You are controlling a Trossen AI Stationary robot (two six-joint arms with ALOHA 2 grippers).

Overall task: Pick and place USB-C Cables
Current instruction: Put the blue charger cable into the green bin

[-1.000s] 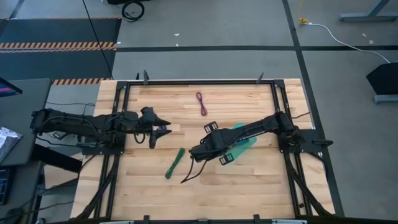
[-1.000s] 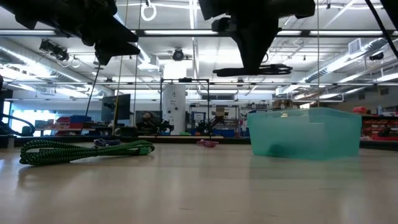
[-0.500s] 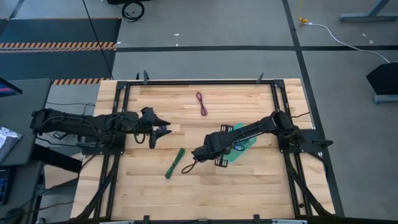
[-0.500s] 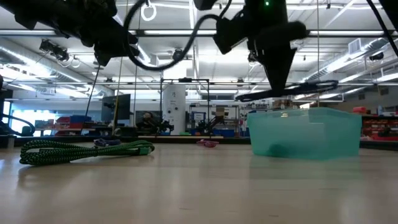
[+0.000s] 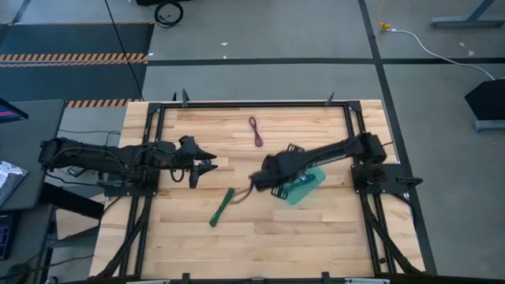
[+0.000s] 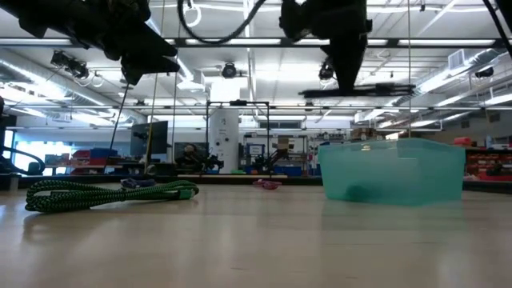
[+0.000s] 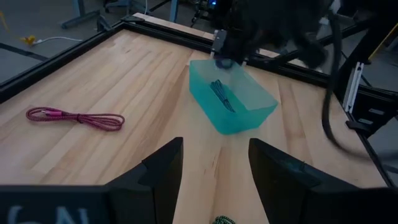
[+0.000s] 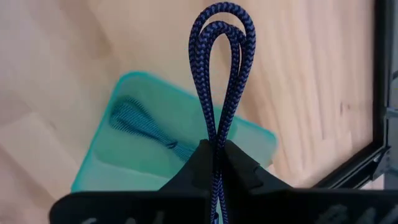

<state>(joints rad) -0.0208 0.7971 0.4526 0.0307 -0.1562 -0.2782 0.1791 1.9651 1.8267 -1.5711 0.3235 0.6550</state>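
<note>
We had the right gripper (image 8: 217,155) pinched on the blue cable (image 8: 219,74), limp and light, mid-bundle above the tray (image 8: 249,140).

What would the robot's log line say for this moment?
right gripper: shut on blue cable, above tray | left gripper: open, idle | magenta cable: on table

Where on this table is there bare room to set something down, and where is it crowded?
Free: the near strip below the green cable, and the far corner right of the magenta cable. Crowded: mid-table, where the right claw, shut on a blue cable, hangs by the tray. The left claw waits open at the left edge.
</note>
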